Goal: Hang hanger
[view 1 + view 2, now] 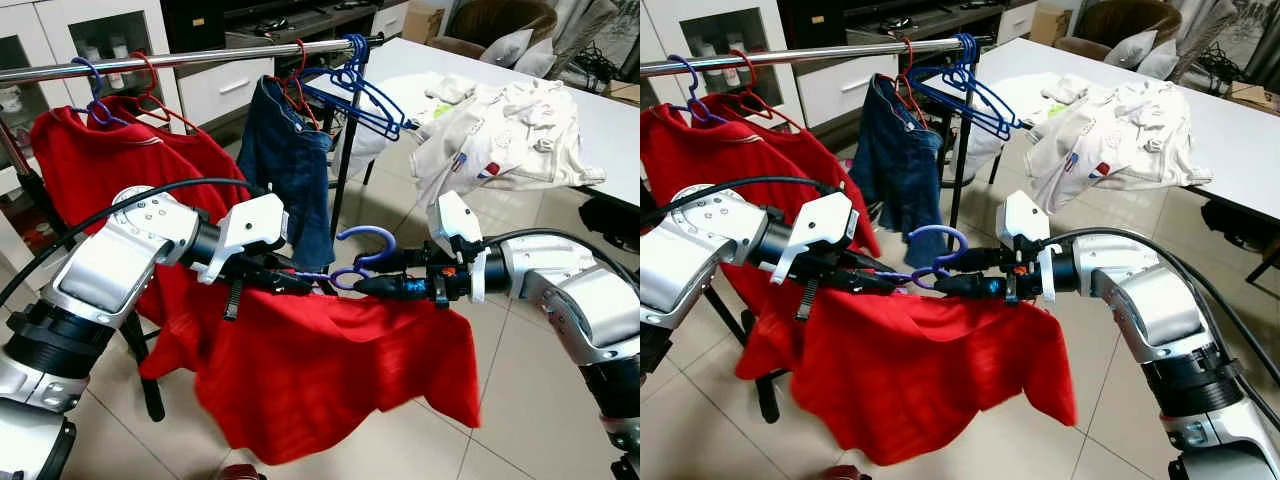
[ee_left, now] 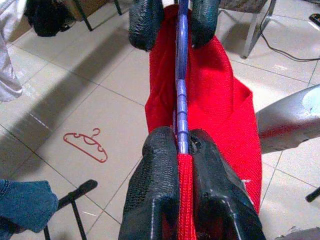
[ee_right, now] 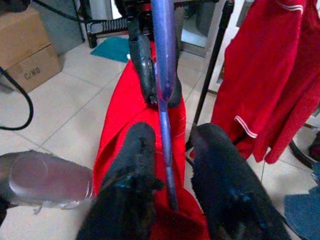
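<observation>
A purple hanger (image 1: 366, 238) with a red garment (image 1: 330, 360) draped over it hangs level in front of me, below the metal rail (image 1: 200, 57). My left gripper (image 1: 300, 283) is shut on the hanger's bar and a fold of red cloth; in the left wrist view its fingertips (image 2: 162, 145) press tight against the bar. From the other side my right gripper (image 1: 372, 272) reaches in by the hook. It is open, and the bar (image 3: 167, 150) runs between its fingers (image 3: 137, 150) with gaps on both sides.
The rail carries a red shirt (image 1: 90, 160), jeans (image 1: 285, 165) and several empty blue hangers (image 1: 360, 95). A white table (image 1: 620, 130) with pale clothing (image 1: 500, 130) stands at the right. A red hanger (image 2: 86, 145) lies on the tiled floor.
</observation>
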### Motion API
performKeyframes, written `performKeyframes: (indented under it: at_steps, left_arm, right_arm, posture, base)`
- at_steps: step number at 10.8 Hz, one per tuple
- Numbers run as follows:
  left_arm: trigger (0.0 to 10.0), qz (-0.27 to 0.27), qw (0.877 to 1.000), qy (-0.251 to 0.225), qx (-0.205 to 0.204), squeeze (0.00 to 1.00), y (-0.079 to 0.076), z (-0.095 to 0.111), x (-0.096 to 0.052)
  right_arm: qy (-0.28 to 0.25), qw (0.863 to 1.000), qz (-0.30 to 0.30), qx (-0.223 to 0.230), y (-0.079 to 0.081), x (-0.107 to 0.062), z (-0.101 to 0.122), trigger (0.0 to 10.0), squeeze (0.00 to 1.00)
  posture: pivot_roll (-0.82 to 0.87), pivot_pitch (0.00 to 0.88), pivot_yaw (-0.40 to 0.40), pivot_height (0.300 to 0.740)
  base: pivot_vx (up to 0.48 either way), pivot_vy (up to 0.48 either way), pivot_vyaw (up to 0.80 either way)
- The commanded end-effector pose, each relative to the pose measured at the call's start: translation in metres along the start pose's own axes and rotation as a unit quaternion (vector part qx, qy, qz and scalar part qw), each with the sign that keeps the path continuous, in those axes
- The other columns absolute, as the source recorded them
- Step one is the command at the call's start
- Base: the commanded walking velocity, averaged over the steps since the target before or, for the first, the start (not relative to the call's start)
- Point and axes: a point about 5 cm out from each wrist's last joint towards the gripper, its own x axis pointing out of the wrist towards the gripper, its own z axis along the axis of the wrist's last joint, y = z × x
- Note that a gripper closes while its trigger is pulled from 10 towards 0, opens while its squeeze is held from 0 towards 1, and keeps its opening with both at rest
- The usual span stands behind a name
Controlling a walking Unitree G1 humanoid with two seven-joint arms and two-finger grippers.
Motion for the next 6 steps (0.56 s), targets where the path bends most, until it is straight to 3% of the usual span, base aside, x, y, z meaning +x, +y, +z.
performKeyframes:
  at_steps: [1, 6]
  left_arm:
    - [0.0, -0.002, 0.999, 0.001, 0.037, 0.0, 0.0022, 0.0152, -0.0009]
    - [0.0, -0.002, 0.999, 0.004, 0.045, 0.0, 0.0038, 0.0179, -0.0035]
  right_arm:
    - [0.011, 1.0, 0.004, -0.008, -0.002, 0.0004, 0.002, 0.0, 0.0]
    - [0.002, 1.0, 0.019, -0.006, -0.0041, 0.0028, 0.0054, 0.0, 0.0]
  posture:
    - [0.11, 0.0, -0.078, 0.74]
    - [0.11, 0.0, -0.074, 0.74]
  base:
    - [0.0, 0.0, 0.0]
    - [0.0, 0.0, 0.0]
